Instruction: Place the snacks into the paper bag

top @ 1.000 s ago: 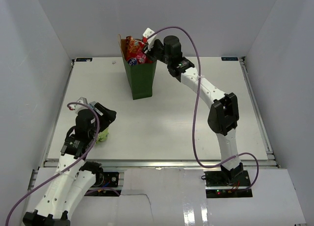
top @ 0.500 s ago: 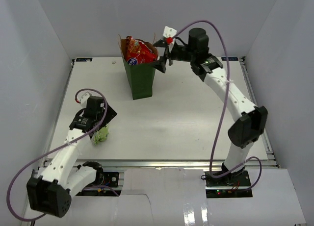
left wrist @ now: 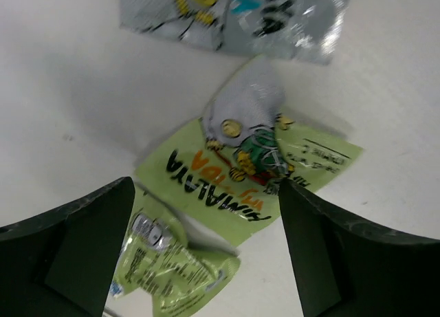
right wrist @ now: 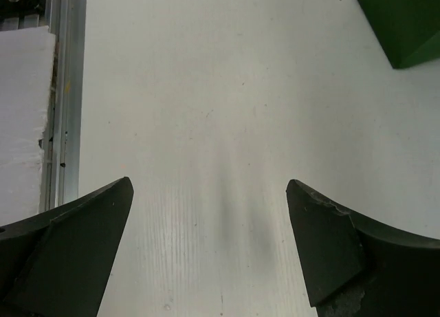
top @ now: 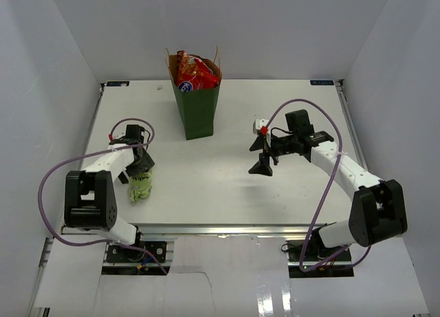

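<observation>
The dark green paper bag stands upright at the back of the table, with red crinkly snacks piled in its mouth. My left gripper hangs open just above loose snacks at the table's left. Between its fingers in the left wrist view lie a flat light green packet and a smaller crumpled light green packet. A silver packet lies just beyond them. My right gripper is open and empty over bare table, right of the bag; only its corner shows in the right wrist view.
The table's near metal rail and white foam edge show at the left of the right wrist view. White walls enclose the table on three sides.
My right arm has swung from the bag's mouth down to the middle right of the table, and its jaws have opened. My left gripper has reached out over the green packets and opened wider.
</observation>
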Controlling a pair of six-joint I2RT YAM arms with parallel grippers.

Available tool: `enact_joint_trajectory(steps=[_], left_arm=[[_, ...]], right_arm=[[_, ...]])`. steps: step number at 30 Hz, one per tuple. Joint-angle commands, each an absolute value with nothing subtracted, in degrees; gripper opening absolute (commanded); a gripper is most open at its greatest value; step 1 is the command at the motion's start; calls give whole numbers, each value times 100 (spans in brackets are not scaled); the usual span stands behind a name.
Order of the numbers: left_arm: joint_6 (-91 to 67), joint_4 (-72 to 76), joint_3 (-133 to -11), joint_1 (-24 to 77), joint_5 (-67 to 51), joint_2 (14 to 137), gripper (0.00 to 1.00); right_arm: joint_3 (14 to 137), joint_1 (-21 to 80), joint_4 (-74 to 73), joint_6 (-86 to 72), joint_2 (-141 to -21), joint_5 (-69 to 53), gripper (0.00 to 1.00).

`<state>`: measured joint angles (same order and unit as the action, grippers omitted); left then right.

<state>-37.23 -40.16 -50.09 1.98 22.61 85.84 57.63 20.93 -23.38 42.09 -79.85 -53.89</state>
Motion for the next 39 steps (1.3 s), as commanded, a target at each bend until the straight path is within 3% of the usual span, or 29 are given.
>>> enact_joint_trajectory(steps=[1,12,14,15,17,29,39], left_arm=[[-2736,-3507,-5562,150,2084,8937,97],[-2004,-3604,-6091,97,1486,10081,98],[-1986,-3560,-6056,79,1258,10064,92],[-1995,-3533,-6056,79,1170,10055,80],[-2039,-3525,-6021,70,898,9985,69],[-2592,-2945,-5379,70,-1097,8290,36],[-3734,-951,-5579,88,-2882,6592,30]], right_arm=[[5634,2039,-2303,4517,-7682,-5511,98],[5607,2039,-2110,4430,-7822,-5590,98],[5616,2030,-2083,4412,-7831,-5590,98],[5616,2030,-2074,4403,-7831,-5590,98],[5608,2022,-2074,4403,-7831,-5590,98],[5695,1960,-2083,4403,-7866,-5599,98],[5801,1960,-2030,4359,-7954,-5634,98]])
